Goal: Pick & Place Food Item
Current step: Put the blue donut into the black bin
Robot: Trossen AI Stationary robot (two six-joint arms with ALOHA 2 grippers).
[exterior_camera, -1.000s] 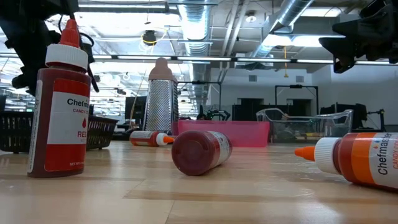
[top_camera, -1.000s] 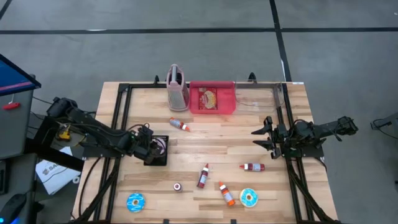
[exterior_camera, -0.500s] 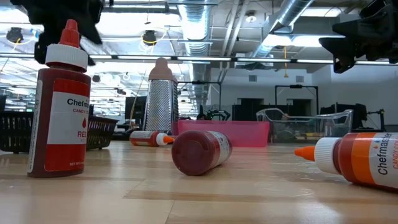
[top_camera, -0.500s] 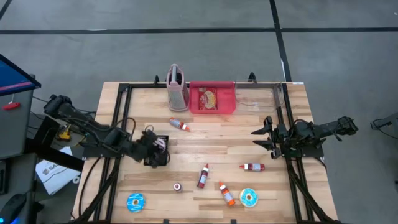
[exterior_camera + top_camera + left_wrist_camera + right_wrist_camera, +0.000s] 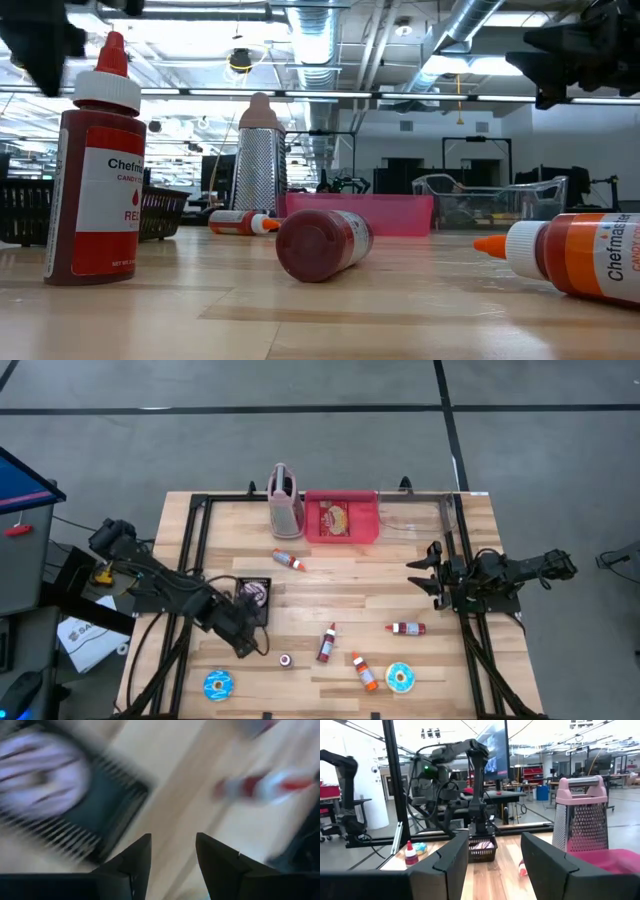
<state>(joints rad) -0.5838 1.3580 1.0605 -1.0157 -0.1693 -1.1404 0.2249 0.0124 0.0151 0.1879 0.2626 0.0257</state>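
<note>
A pink-frosted donut lies in a black basket at the table's left; the left wrist view shows the donut blurred in the basket. My left gripper hangs open over bare wood just nearer than the basket, with nothing between its fingers. An upright red bottle stands to its right. Two blue donuts lie near the front edge. My right gripper waits open at the right side, pointing toward the table's left.
A red tray holding a flat red box with food pictured on it, a pink-topped grater and a clear bin stand at the far edge. Red and orange squeeze bottles lie scattered over the middle and front.
My left gripper has left the basket, rising and swinging toward the table's near edge, turning as it goes. The pink donut stays in the basket.
</note>
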